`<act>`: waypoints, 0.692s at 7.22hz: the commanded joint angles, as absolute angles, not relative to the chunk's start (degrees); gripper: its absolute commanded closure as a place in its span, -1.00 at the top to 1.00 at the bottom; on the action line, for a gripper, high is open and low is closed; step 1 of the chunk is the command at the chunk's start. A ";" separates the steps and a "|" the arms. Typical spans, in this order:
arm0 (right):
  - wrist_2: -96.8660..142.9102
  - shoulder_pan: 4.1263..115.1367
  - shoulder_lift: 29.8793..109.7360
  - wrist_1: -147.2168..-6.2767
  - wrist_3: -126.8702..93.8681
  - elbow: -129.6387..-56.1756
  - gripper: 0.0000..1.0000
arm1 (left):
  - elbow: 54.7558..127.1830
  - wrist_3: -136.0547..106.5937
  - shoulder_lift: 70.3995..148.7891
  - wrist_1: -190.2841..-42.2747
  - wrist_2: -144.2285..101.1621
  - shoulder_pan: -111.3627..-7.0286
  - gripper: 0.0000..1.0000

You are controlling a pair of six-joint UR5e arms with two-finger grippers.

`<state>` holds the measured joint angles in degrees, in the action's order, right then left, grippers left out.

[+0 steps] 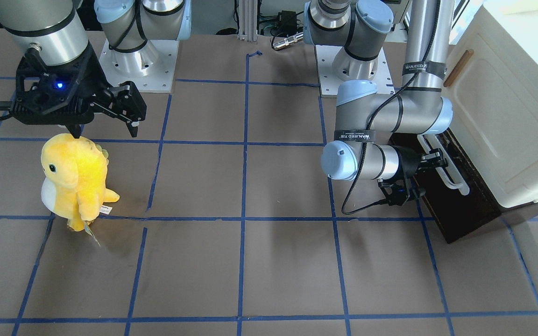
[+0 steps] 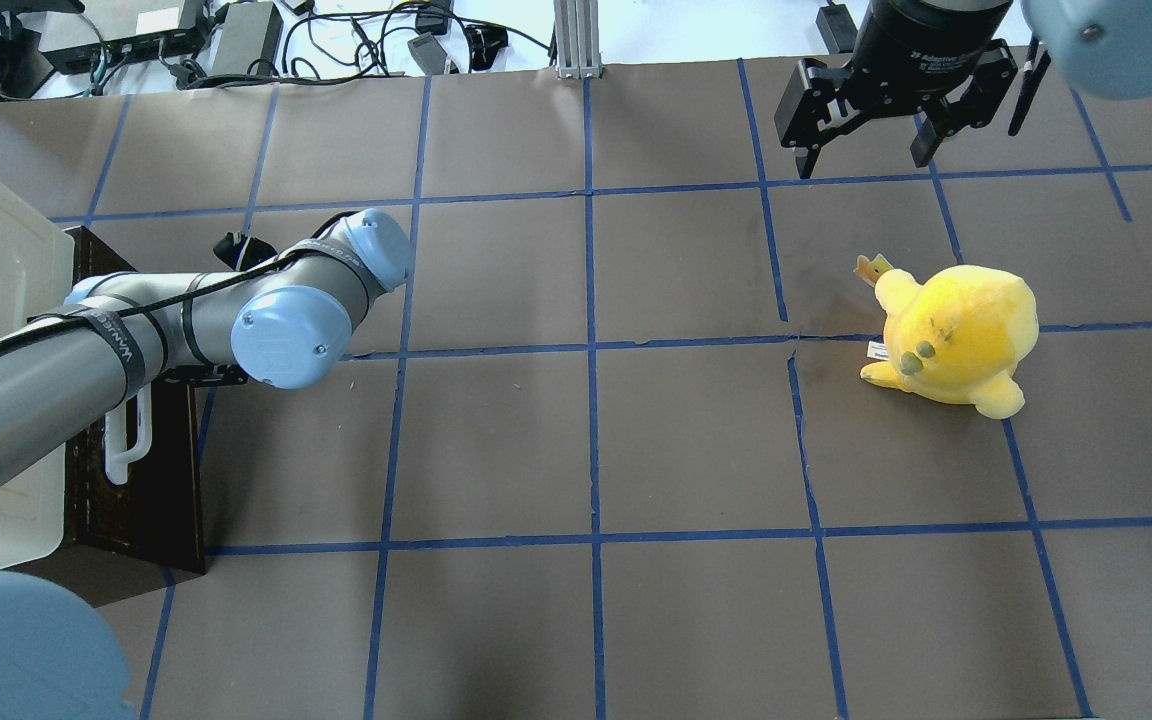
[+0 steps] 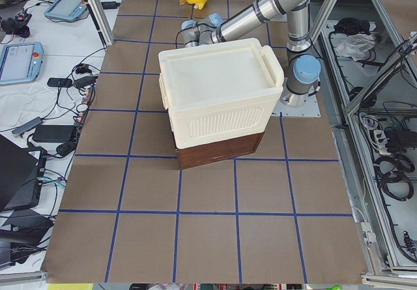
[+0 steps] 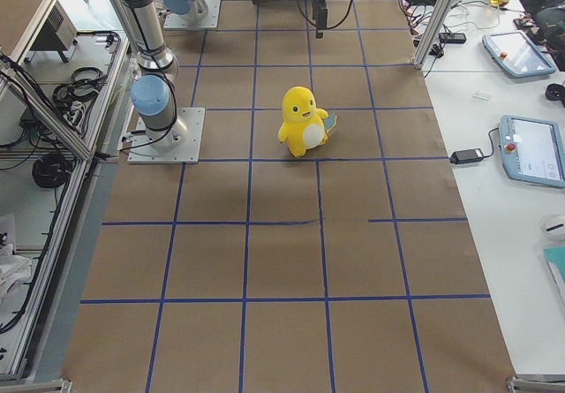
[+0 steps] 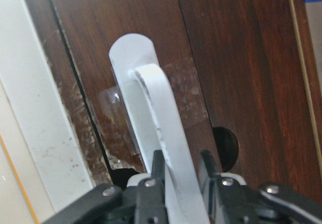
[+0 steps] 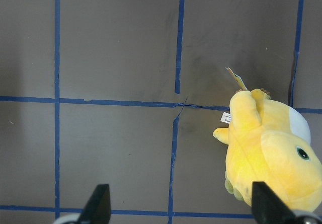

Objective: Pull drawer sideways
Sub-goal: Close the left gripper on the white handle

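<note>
While the left gripper [image 5: 180,166] is clamping the white handle [image 5: 153,103] of the drawer [image 5: 236,58], the right gripper [image 2: 861,165] is hanging spread wide, holding nothing.

the dark brown wooden drawer [image 1: 442,210] faces a wide stretch of brown table with blue tape lines [image 1: 250,186]. well apart across it stands the yellow plush toy [image 1: 75,179], near the right gripper [image 2: 863,160], which hangs above the table with fingers spread wide. the cream-white cabinet box [image 1: 507,116] closes off the room above and behind the drawer. the left gripper [image 5: 178,166], clamped round the white bar handle [image 5: 161,113], and its grey forearm [image 2: 136,335] fill the space just before the drawer front.
</note>
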<state>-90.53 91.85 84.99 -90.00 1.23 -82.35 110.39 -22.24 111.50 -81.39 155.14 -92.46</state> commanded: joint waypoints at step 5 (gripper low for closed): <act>-90.53 91.85 84.99 -90.00 1.23 -82.35 1.00 | 110.30 -22.06 111.53 -81.30 155.13 -92.99 -0.62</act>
